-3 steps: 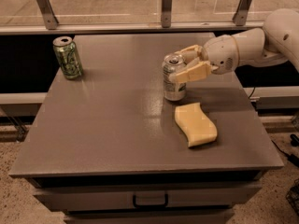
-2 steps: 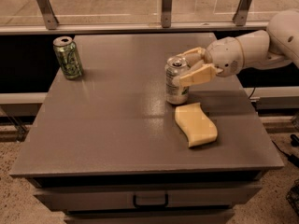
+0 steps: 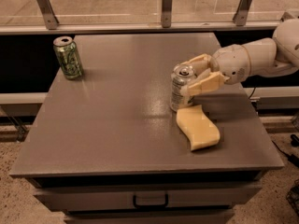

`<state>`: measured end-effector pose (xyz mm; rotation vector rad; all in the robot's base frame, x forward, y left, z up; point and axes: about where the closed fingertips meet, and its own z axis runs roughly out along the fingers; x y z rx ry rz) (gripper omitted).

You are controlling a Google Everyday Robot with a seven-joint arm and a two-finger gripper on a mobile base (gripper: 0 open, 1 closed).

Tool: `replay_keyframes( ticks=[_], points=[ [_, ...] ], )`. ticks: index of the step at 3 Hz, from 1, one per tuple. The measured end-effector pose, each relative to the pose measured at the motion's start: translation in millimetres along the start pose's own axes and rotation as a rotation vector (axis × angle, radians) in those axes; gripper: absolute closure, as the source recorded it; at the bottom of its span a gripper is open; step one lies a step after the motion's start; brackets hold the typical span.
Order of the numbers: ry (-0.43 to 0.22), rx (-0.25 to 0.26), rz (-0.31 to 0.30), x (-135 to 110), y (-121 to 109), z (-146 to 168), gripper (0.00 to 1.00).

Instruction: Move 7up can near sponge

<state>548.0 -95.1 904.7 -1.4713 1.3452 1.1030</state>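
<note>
The 7up can [image 3: 179, 91], silver-white with a silver top, stands upright on the grey table [image 3: 112, 125], right of centre. Its base is right at the far left corner of the pale-yellow sponge [image 3: 198, 127], which lies flat in front of it. My gripper [image 3: 187, 78] reaches in from the right and is letting go of the 7up can, with one beige finger [image 3: 200, 61] behind the can and the other [image 3: 206, 83] in front of it.
An all-green patterned can [image 3: 68, 57] stands upright at the table's far left corner. A metal rail with posts [image 3: 166, 6] runs behind the table. A drawer handle [image 3: 150, 201] is below the front edge. My white arm [image 3: 261, 57] extends over the table's right edge.
My gripper has moved the 7up can a little to the right and toward the front, closer to the sponge. The sponge has shifted slightly to the front and right, and the green can has not moved.
</note>
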Motion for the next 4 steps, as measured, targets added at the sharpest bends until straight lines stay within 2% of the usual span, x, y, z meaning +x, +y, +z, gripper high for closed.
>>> replay_keyframes(
  ticks=[1,2,3,4],
  points=[
    [0.002,0.015,0.007,10.4,5.4,-4.1,0.0],
    [0.016,0.035,0.007,17.3,10.9,-14.6,0.0],
    [0.028,0.056,-0.027,17.0,24.3,-53.3,0.0],
    [0.028,0.056,-0.027,17.0,24.2,-53.2,0.0]
  ],
)
